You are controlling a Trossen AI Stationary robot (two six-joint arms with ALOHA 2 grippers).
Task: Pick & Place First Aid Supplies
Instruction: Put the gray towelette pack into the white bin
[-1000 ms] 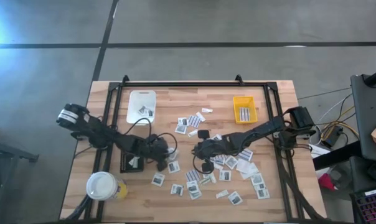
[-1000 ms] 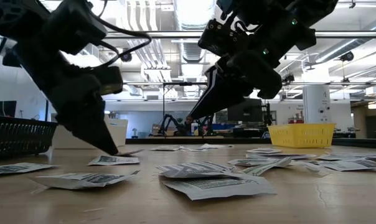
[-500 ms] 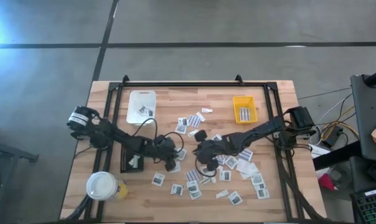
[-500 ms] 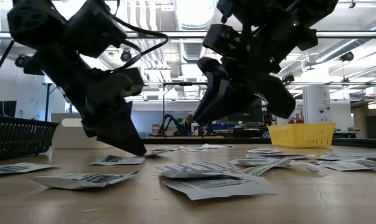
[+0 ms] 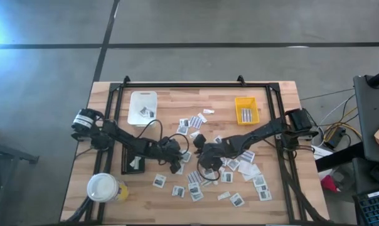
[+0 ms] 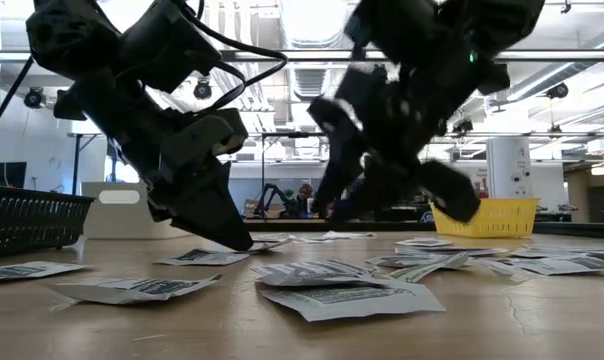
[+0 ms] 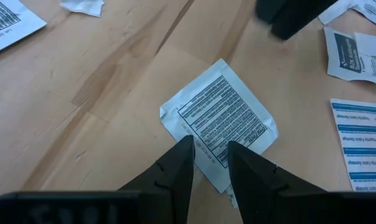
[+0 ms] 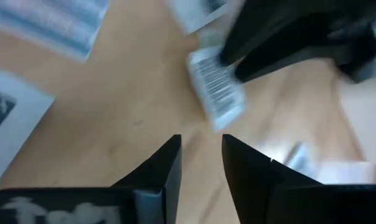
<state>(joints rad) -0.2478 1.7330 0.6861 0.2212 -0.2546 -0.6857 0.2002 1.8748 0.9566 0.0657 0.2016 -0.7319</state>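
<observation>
Left gripper jaws apart over a white packet; right gripper jaws apart, empty

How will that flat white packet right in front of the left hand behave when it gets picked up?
The packet lies flat on the wood with a slightly lifted corner, so it is probably thin, very light and floppy. Lying flush, it may slide rather than lift when the left hand closes, since its fingers straddle only one edge. It looks unlikely to roll or break.

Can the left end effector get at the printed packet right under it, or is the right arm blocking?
Probably yes: the left end effector stands open directly over the packet, which lies flat with a bit of another packet showing from under its near edge.
</observation>
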